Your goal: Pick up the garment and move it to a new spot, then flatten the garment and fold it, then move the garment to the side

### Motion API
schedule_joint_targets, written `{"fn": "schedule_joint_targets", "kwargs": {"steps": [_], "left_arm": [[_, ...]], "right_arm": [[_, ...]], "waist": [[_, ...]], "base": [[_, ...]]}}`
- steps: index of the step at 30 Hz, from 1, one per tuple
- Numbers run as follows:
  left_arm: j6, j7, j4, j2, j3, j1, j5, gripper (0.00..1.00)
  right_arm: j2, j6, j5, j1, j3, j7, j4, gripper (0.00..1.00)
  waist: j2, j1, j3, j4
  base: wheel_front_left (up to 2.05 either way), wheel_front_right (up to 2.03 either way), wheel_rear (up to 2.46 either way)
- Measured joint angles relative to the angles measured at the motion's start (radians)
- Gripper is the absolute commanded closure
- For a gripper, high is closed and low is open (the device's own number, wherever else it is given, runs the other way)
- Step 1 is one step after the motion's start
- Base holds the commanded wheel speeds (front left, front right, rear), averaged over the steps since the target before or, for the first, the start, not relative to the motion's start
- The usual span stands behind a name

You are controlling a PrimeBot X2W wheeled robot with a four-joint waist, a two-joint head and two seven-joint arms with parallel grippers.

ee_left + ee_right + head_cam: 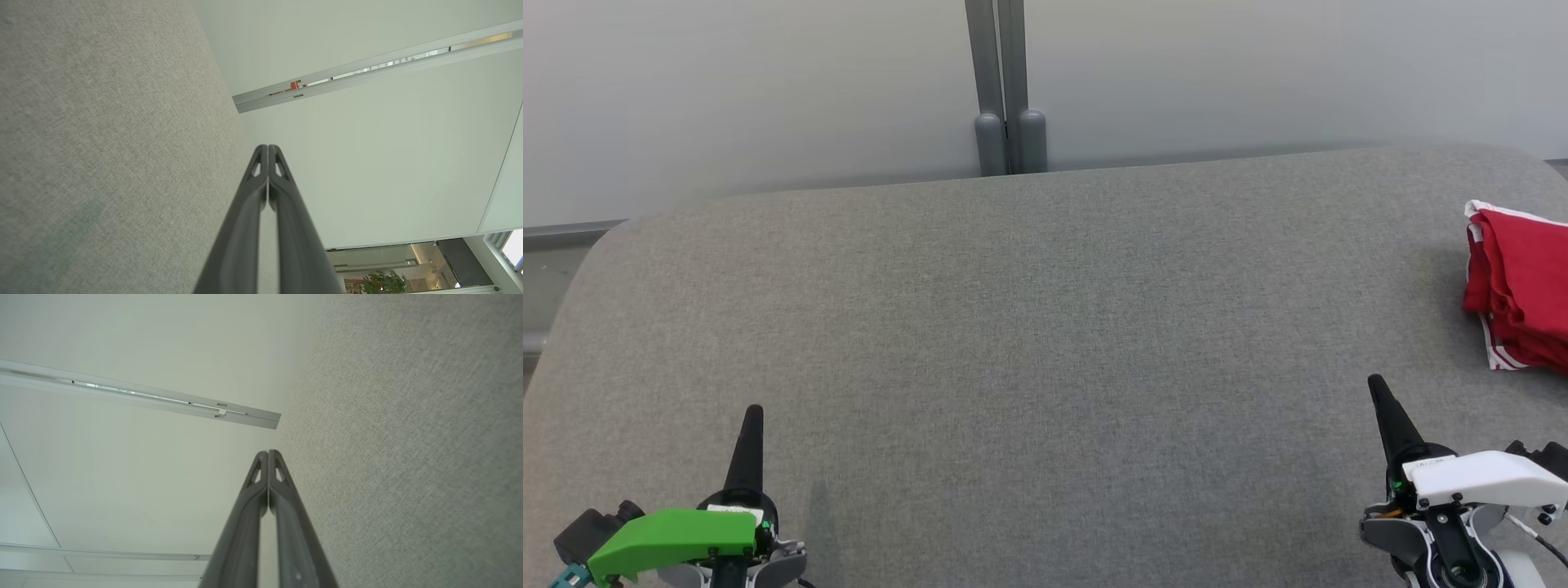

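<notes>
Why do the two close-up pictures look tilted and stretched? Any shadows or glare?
Head view: soft light, no glare, faint shadow beside the left claw; red garment cropped at the edge. Left wrist view: wide lens enlarges that shut claw, table sideways. Right wrist view: likewise for the right claw.

The left gripper (755, 411) sits at the lower left of the head view, its two dark fingers pressed together into one slim spike pointing up the picture, with a green cover (674, 535) over the wrist behind it. The right gripper (1377, 381) sits at the lower right in the same closed pose, leaning slightly leftward, its wrist under a white cover (1486, 478). In the left wrist view the fingers (241, 232) meet at the tips with only a thin slit lower down and hold nothing, and the right wrist view shows the same.
</notes>
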Motion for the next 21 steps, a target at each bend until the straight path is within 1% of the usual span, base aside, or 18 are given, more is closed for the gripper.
{"fn": "schedule_joint_targets", "kwargs": {"steps": [21], "left_arm": [[0.0,0.047,0.003,0.0,0.025,-0.035,-0.146,1.0]], "right_arm": [[0.007,0.0,0.166,-0.031,-0.014,0.043,0.007,1.0]], "waist": [[0.0,0.0,-0.001,-0.006]], "base": [[0.0,0.0,0.0]]}}
